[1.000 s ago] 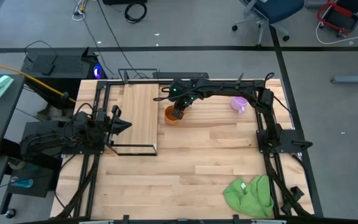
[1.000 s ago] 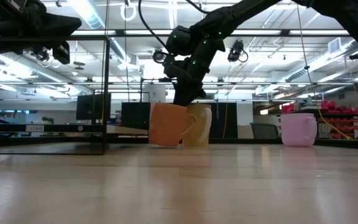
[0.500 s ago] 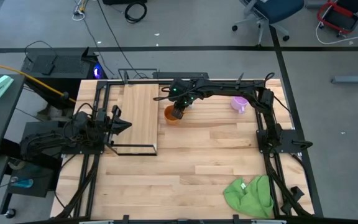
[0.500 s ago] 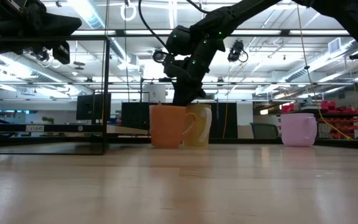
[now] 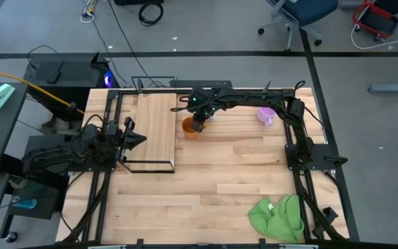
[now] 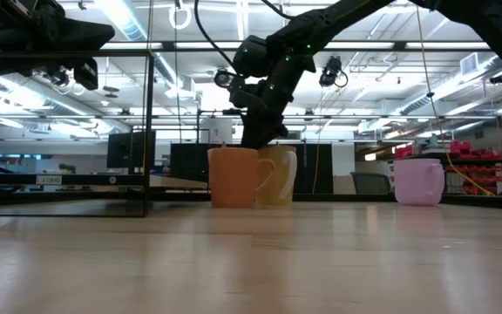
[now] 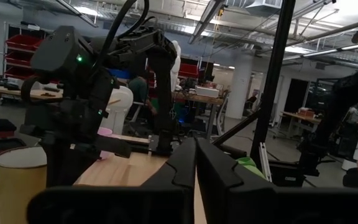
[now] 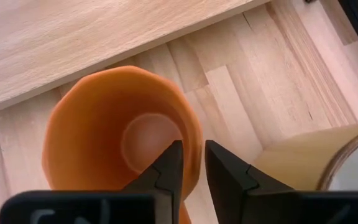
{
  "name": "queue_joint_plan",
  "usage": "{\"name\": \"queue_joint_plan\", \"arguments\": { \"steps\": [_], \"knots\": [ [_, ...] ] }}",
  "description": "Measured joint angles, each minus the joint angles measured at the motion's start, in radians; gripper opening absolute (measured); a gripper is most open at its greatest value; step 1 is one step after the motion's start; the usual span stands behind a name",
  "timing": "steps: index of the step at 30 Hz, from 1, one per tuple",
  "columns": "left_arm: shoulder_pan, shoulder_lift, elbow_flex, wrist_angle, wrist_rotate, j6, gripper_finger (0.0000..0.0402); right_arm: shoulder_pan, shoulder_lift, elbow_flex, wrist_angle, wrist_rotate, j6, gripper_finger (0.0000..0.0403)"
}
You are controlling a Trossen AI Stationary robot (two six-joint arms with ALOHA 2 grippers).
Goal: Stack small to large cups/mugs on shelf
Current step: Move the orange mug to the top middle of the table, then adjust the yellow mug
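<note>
The orange mug (image 5: 190,128) stands upright on the tabletop just right of the shelf plank (image 5: 154,128). My right gripper (image 8: 193,163) is at its rim and is letting go of it. The cream mug (image 6: 280,174) stands on its base right beside the orange one, on its far side, and also shows in the right wrist view (image 8: 316,163). The purple mug (image 5: 266,115) stands on its base farther right. My left gripper (image 5: 135,138) waits shut at the plank's left edge, touching nothing. My right gripper is opening around the orange mug's wall at the rim (image 8: 194,144), on the side nearest the cream mug. One finger (image 8: 168,169) is inside the mug and the other (image 8: 224,177) outside. The fingers come from above, pointing down. The mug stands upright with its base (image 6: 232,203) on the table.
The shelf's black wire frame (image 5: 147,166) borders the plank on the table's left part. A green cloth (image 5: 278,216) lies near the right near corner. Bare tabletop (image 5: 233,180) spreads between the mugs and the near edge.
The orange mug was tipped a second ago, one side of its base lifted. My right gripper has brought it level, and it now stands upright on the table, a touch nearer the shelf.
</note>
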Motion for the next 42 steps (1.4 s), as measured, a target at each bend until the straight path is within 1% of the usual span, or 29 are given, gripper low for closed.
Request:
{"name": "queue_joint_plan", "arguments": {
  "steps": [4, 11, 16, 20, 25, 27, 32, 35, 37, 42],
  "knots": [
    [0.000, 0.000, 0.000, 0.000, 0.000, 0.000, 0.0018, -0.011, -0.013, 0.000, -0.009, 0.001, 0.000, 0.0081],
    [0.000, 0.000, -0.001, 0.009, 0.000, -0.002, 0.0029, -0.026, -0.082, 0.002, -0.052, 0.001, 0.012, 0.0085],
    [0.000, 0.000, -0.001, 0.034, -0.003, -0.002, 0.0027, -0.031, -0.161, 0.031, -0.074, -0.002, 0.011, 0.0085],
    [0.000, 0.000, -0.001, 0.075, -0.003, 0.000, 0.0023, -0.051, -0.238, 0.067, -0.066, 0.020, 0.024, 0.0085],
    [0.000, 0.000, -0.001, 0.127, -0.006, 0.043, 0.0029, -0.107, -0.332, 0.098, -0.044, 0.025, 0.038, 0.0084],
    [0.000, 0.000, -0.001, 0.144, -0.019, 0.067, 0.0030, -0.135, -0.375, 0.105, -0.002, 0.025, 0.034, 0.0084],
    [0.000, 0.000, -0.001, 0.192, -0.102, 0.131, 0.0030, -0.222, -0.449, 0.128, 0.066, 0.024, 0.039, 0.0084],
    [0.000, 0.000, -0.001, 0.215, -0.169, 0.174, 0.0025, -0.285, -0.454, 0.158, 0.062, 0.017, 0.052, 0.0084],
    [0.000, 0.000, -0.001, 0.215, -0.203, 0.186, 0.0022, -0.326, -0.438, 0.182, 0.045, -0.011, 0.084, 0.0084],
    [0.000, 0.000, -0.001, 0.213, -0.233, 0.193, 0.0019, -0.372, -0.323, 0.202, -0.039, -0.099, 0.113, 0.0084]
  ]
}}
